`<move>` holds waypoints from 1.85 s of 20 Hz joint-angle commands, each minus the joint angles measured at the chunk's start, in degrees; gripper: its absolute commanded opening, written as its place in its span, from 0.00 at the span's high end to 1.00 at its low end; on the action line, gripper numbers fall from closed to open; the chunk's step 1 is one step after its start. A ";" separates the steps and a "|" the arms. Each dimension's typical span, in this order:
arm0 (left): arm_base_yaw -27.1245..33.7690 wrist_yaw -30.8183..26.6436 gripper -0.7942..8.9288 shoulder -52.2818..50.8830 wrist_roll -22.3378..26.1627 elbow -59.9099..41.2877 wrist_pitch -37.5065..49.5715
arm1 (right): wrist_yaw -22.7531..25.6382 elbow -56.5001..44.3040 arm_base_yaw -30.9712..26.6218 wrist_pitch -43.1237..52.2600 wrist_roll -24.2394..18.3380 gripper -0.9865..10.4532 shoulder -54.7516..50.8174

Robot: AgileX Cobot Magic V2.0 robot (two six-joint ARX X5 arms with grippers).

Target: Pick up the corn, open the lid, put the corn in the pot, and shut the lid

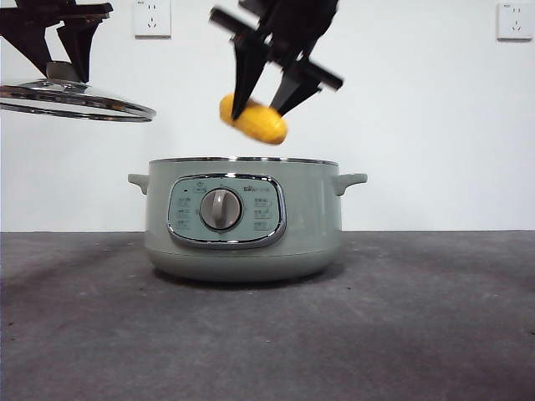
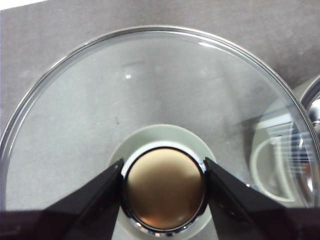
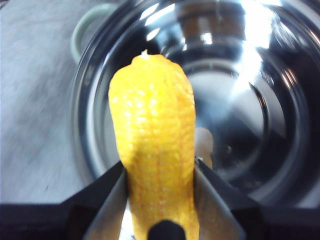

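Your right gripper (image 1: 269,107) clamps the corn (image 1: 254,122) mid-cob above the open pot (image 1: 243,219); it's rigid, bumpy, light, so the grip looks secure. Your left gripper (image 2: 164,186) pinches the knob of the glass lid (image 2: 100,100), held aside: fragile, slippery.

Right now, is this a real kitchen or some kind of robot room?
Probably a robot test room, not a kitchen: a bare white wall with sockets, a plain grey table, and only one pot.
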 commanded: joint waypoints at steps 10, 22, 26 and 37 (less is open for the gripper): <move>-0.09 0.72 0.93 -1.18 2.10 0.28 1.31 | 1.51 11.19 -0.74 0.37 -2.05 0.92 18.40; 1.36 3.72 0.93 -1.18 2.40 0.28 1.40 | 2.40 11.17 -0.59 -1.25 -2.23 0.47 20.74; 1.36 3.69 0.93 -1.18 2.43 0.28 1.60 | 2.40 11.37 -0.59 -1.16 -1.75 0.46 20.70; 0.90 5.44 0.93 -1.18 2.12 0.28 1.97 | 7.65 35.19 0.57 -20.09 -3.82 0.71 16.09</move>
